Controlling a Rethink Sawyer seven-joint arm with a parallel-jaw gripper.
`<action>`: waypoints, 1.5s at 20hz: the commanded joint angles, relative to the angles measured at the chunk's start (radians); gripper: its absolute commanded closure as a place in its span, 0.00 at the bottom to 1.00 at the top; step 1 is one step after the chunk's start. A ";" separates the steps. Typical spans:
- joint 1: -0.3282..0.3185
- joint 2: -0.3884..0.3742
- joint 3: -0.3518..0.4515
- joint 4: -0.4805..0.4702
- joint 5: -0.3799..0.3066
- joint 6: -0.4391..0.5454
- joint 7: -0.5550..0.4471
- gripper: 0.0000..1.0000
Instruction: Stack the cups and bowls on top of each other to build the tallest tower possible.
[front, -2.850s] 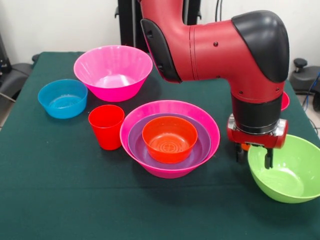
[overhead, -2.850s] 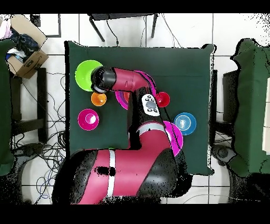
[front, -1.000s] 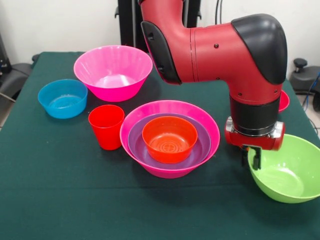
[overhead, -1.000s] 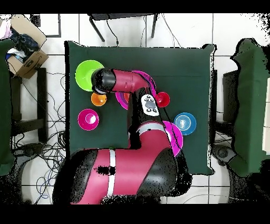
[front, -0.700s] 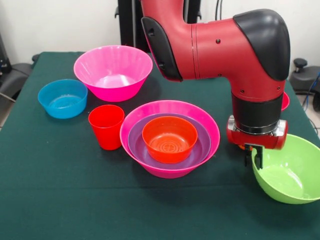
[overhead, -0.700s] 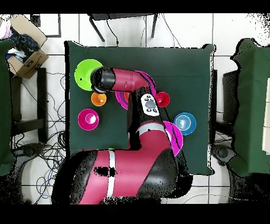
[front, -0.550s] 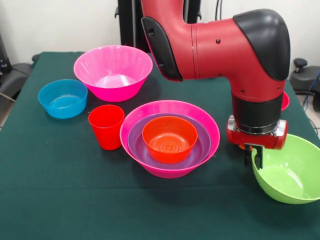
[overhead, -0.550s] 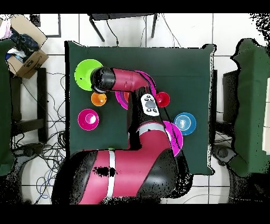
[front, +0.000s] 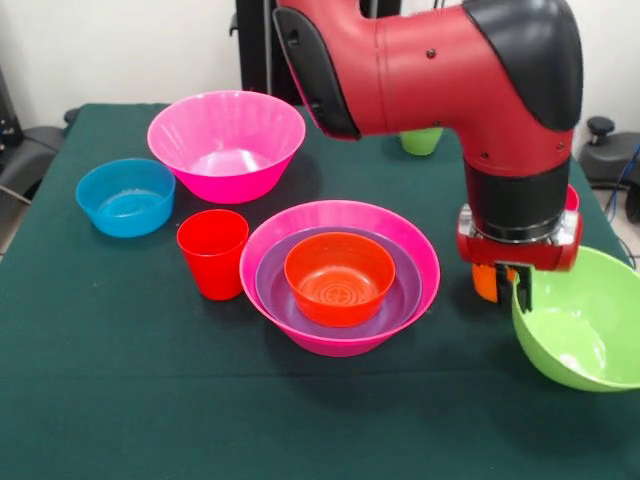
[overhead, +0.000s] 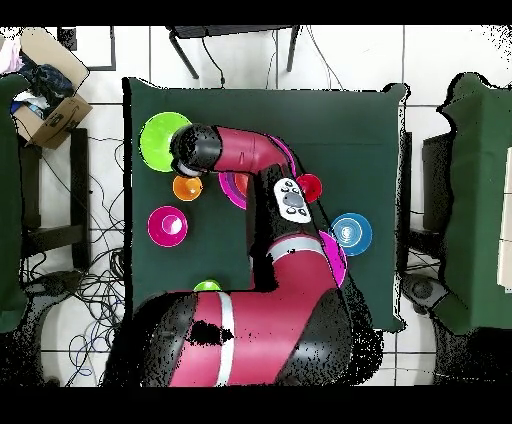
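Gripping lime green bowl by left rim, hand closed on it, bowl tilted, raised off tabletop; orange cup behind.

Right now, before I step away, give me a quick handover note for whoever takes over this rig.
Gripper: at the left rim of the lime green bowl; grip not confirmable.
Tower: hot-pink bowl, purple bowl, orange-red bowl nested.
Loose: second pink bowl, blue bowl, red cup, orange cup behind the gripper, green cup far side, crimson bowl.
Done: three bowls nested.
Left: add the green bowl and everything else.
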 joint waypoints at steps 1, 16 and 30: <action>-0.098 -0.067 0.160 0.135 0.000 0.104 -0.169 1.00; -0.326 -0.090 0.391 0.269 -0.037 0.132 -0.235 1.00; -0.509 -0.120 0.513 0.347 -0.117 0.278 -0.327 1.00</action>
